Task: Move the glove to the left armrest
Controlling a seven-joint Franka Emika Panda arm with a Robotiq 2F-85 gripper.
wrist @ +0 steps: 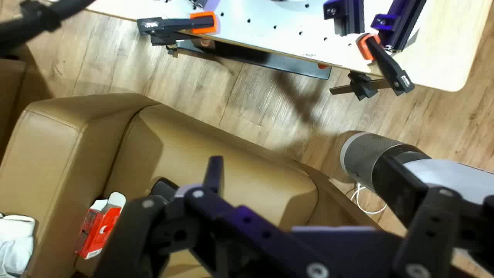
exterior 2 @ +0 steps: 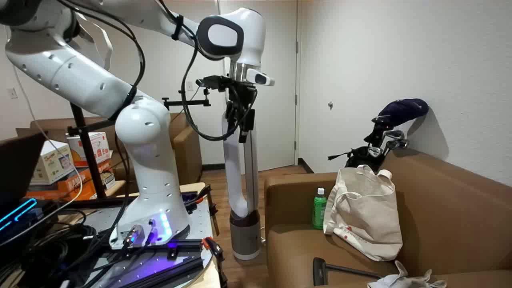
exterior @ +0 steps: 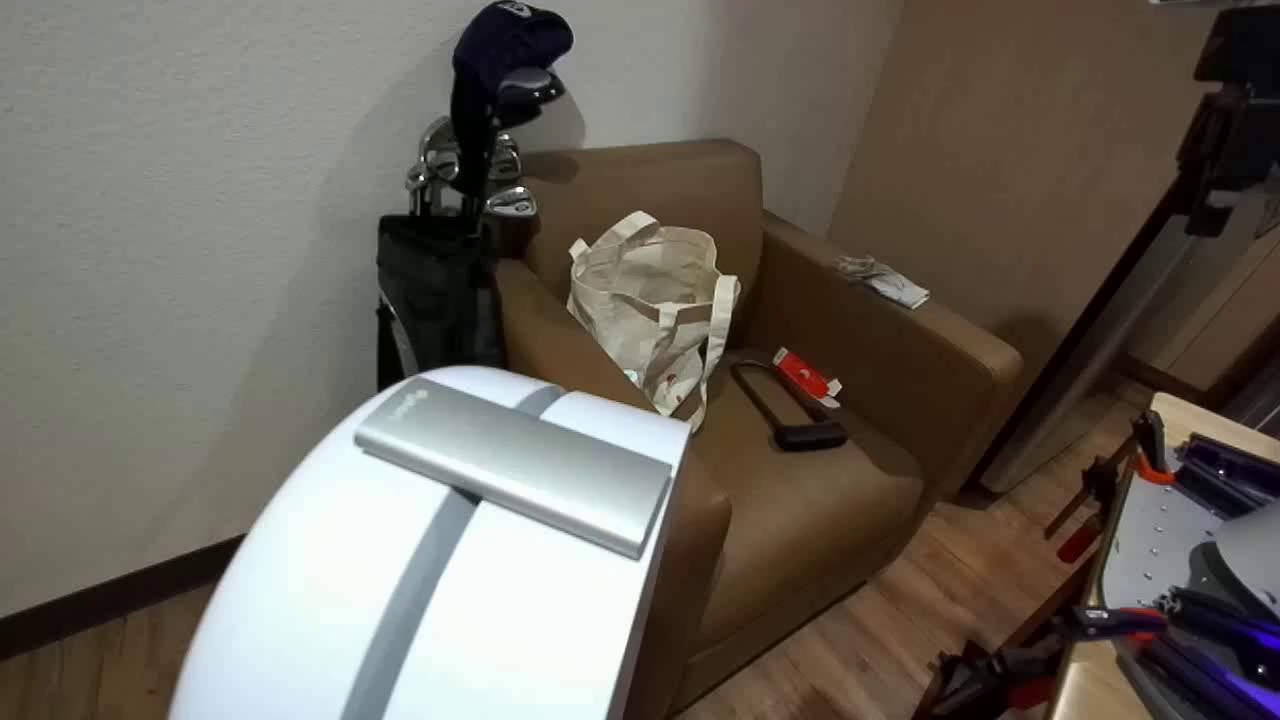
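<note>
Atop armchair (exterior: 660, 180) armrest (exterior: 965, 340): crumpled glove (exterior: 893, 283). On armchair seat (exterior: 790, 520): tote bag (exterior: 645, 310), black U-lock (exterior: 808, 436), red box (exterior: 803, 376). Higher than armchair: gripper (exterior 2: 239, 129), fingers (wrist: 215, 175) spread apart.

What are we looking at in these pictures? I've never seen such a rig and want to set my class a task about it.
The machine is a white robot arm mounted on a table. Its black end effector is the grasping part; the jaws stand apart, with nothing held. Two pictures are taken from outside the robot; the wrist view looks down past the end effector. Below is a brown armchair. On its seat are a cloth bag, a red box and a black U-shaped object; an exterior view also shows a green bottle. The pale glove, the thing to be moved, lies on an armrest. A golf bag stands beside the armchair.
</note>
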